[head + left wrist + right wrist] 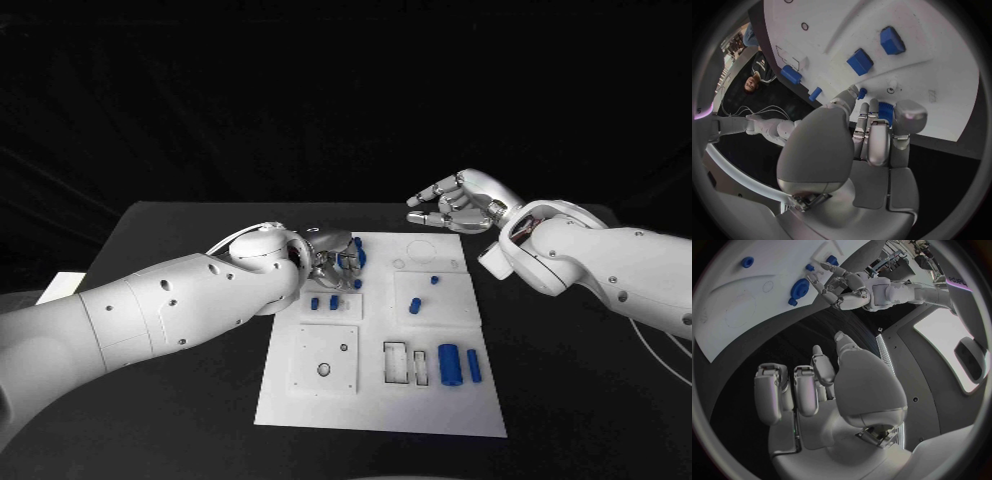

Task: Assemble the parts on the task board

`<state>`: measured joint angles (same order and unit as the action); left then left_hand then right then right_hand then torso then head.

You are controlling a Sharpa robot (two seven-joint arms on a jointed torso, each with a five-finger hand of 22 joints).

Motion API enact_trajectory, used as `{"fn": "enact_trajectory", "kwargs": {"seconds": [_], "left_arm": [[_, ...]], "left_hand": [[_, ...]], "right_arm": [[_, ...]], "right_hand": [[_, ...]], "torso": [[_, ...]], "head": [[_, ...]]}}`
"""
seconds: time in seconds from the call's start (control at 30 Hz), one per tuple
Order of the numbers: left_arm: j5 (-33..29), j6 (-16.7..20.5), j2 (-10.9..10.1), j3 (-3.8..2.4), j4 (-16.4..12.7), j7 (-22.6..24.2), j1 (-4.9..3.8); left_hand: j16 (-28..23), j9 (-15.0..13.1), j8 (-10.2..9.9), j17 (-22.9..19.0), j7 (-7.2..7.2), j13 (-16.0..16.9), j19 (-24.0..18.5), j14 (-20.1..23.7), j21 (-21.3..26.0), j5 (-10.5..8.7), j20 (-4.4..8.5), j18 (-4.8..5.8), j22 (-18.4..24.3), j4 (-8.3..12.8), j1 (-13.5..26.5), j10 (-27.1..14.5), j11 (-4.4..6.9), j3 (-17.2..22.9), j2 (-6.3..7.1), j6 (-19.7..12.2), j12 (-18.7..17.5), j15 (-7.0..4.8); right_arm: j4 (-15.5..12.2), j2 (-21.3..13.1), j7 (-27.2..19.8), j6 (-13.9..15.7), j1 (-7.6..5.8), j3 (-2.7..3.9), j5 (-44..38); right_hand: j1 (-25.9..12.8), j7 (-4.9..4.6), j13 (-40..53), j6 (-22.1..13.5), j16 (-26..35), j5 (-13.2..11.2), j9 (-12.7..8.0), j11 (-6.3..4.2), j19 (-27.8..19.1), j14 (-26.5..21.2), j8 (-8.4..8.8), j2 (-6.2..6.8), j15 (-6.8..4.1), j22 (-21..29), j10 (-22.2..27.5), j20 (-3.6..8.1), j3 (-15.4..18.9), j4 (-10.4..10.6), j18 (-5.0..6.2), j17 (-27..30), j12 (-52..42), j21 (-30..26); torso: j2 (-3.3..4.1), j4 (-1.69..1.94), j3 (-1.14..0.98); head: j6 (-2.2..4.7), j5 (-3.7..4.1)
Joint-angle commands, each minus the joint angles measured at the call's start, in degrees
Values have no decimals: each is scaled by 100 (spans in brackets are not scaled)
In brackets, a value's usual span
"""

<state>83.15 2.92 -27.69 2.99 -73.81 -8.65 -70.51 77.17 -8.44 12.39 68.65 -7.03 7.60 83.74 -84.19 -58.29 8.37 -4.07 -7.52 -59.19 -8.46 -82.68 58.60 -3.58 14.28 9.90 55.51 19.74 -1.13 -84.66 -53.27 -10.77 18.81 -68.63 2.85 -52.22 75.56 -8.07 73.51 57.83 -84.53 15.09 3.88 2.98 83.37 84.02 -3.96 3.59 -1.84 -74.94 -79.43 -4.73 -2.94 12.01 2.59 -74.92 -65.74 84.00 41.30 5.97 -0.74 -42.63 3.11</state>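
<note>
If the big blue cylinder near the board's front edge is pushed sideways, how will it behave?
The cylinder lies on its side on the smooth white board, so it would probably roll rather than slide. It looks like rigid, smooth plastic: likely stiff, light, perhaps slippery.

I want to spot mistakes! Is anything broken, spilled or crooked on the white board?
Nothing stands out. The blue parts lie whole on the task board, the left hand reaches over its far corner, and the right hand hovers off it.

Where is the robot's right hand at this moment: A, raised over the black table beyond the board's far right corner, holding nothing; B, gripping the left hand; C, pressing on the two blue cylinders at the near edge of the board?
A: the right hand hangs past the task board's far right corner, fingers curled and empty.
</note>
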Motion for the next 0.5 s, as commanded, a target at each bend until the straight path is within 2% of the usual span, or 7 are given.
{"fn": "enact_trajectory", "kwargs": {"seconds": [0.03,0.2,0.5], "left_arm": [[166,-194,41,-9,21,-208,3],[167,-78,105,-11,71,-157,6],[168,-7,210,-8,163,-162,12]], "left_hand": [[-24,14,-49,-27,4,-26,114,-171,-32,-29,4,116,-23,2,27,51,-6,-4,-39,50,-46,-30],[-36,37,-92,-80,10,-93,121,-177,-67,-22,6,120,-64,35,-63,148,-2,100,-95,120,-122,-32],[-26,75,-175,-115,19,-185,118,-188,-49,-24,15,112,-58,46,-107,264,11,257,-133,166,-241,-43]], "right_arm": [[0,10,-61,-73,5,1,10],[0,16,-60,-82,6,1,11],[4,24,-58,-91,7,1,11]], "right_hand": [[-4,7,-3,-48,25,41,6,-4,-32,375,5,-67,53,-133,29,-4,22,-4,37,-485,30,-23],[0,6,-3,-49,26,51,6,-3,-33,375,5,-76,53,-130,29,-4,20,-6,37,-484,29,-25],[0,6,-3,-49,26,51,6,-3,-34,375,5,-76,53,-130,29,-4,20,-6,37,-484,29,-25]], "torso": [[-6,4,-7],[-2,0,-5],[-4,-5,-9]], "head": [[-12,25],[-27,28],[-14,34]]}}
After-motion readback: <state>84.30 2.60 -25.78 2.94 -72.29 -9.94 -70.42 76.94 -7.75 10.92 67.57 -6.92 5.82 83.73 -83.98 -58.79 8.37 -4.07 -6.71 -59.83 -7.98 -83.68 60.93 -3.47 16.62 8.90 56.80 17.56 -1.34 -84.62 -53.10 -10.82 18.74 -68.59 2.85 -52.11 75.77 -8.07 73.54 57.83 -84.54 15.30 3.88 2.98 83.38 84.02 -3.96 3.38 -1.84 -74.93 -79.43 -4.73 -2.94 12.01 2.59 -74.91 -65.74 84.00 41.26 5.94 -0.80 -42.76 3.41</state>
